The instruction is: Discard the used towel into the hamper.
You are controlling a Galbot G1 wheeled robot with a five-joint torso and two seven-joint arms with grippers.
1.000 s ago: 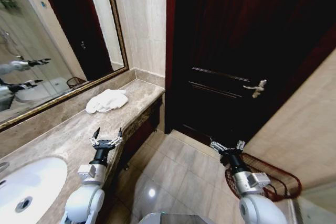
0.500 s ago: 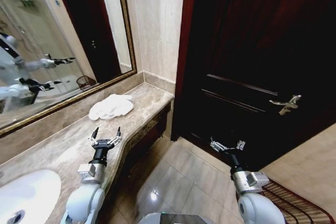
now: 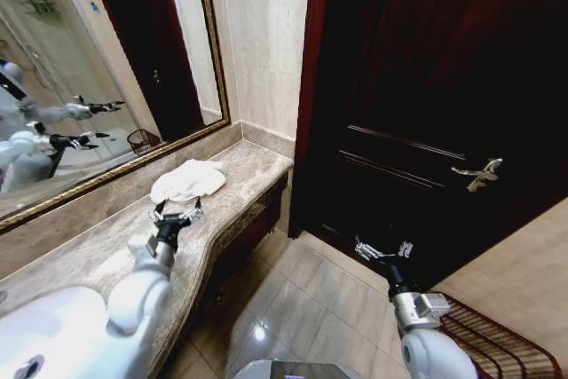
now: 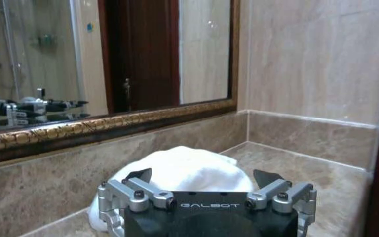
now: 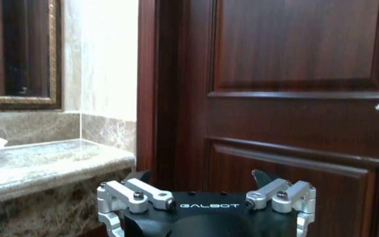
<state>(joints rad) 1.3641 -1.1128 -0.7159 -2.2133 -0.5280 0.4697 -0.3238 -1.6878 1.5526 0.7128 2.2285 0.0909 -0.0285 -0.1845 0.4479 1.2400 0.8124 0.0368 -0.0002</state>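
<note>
The used towel [image 3: 188, 181] is a white crumpled heap on the marble counter [image 3: 251, 169], close to the mirror and the end wall. My left gripper [image 3: 176, 216] hovers open just short of it, low over the counter. In the left wrist view the towel [image 4: 184, 169] lies straight ahead of the left gripper [image 4: 203, 175], nothing between the fingers. The hamper [image 3: 486, 340], a red-brown wire basket, shows partly on the floor at the lower right. My right gripper [image 3: 383, 250] hangs open above the floor before the door; the right wrist view shows that gripper [image 5: 201, 175] empty.
A dark wooden door [image 3: 426, 86] with a metal handle [image 3: 479, 173] closes the far side. A gold-framed mirror [image 3: 98, 86] runs along the counter, and a white sink [image 3: 31, 348] sits at its near end. Tiled floor [image 3: 302, 308] lies between counter and hamper.
The camera swung left, pushing the hamper to the picture's edge. My left arm has reached forward along the counter, closer to the towel. The right arm has kept its pose.
</note>
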